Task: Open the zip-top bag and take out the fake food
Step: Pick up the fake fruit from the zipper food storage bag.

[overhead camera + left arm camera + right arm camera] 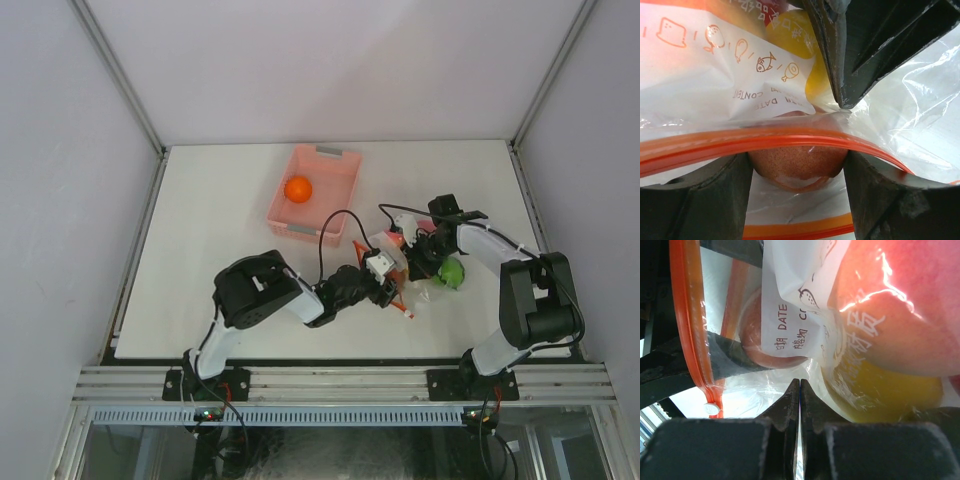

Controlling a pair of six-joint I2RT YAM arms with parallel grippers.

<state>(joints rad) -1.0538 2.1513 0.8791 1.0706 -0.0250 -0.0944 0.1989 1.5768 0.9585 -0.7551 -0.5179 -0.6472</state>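
The zip-top bag (920, 110) lay on the surface (220, 200), right pincer (800, 385) pressed together on its film, left pincer (392, 290) spread astride a brown fruit (795, 162); closing could have trapped the zipper strip (740, 142), dragging the bag.

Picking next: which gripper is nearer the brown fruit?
Left. The left gripper straddles the brown fruit; the right gripper is shut on the zip-top bag just beyond it.

Brown fruit (797, 162) in the zip-top bag (910, 100) sits within the left end effector (796, 172).
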